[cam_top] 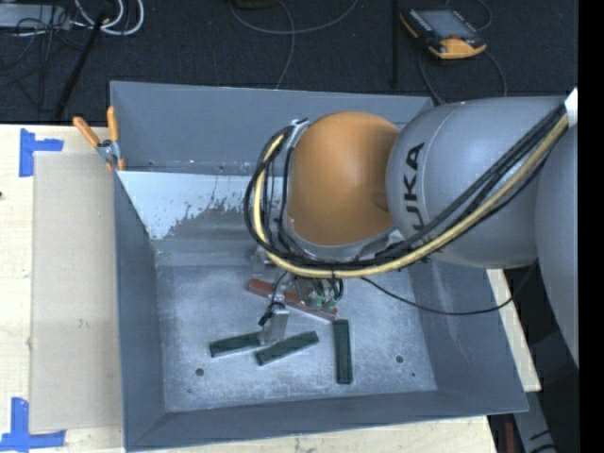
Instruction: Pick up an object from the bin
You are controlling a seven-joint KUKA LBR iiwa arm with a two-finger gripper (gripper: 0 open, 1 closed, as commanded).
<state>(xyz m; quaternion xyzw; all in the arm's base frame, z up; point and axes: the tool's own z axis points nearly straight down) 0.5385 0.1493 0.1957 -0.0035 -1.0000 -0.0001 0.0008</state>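
Item: my tool (pixel 275 317), low over the floor of the grey metal bin (pixel 138 281), beneath my orange wrist cover (pixel 340 182); how far open it is I cannot tell, nor whether it has hold of anything.

Contents: three dark green flat bars on the bin floor; the left bar (pixel 236 345) and the middle bar (pixel 287 347) lie slanted, their near ends close together just below my tool; the right bar (pixel 343 350) lies lengthwise toward the front wall, apart from both.

Likely pick: left or middle bar; I cannot tell which.

Hazards: the bars lie flat and thin, so a closing tool may scrape the floor and slide over one; coming down where the two ends meet may nudge both and seat neither; a catch near one end may let the bar swing and drop.

Clearance: all three bars sit mid-floor, well off the walls; bare floor to the left and front; the sloped back wall stands close behind my wrist, so a straight lift looks safest.
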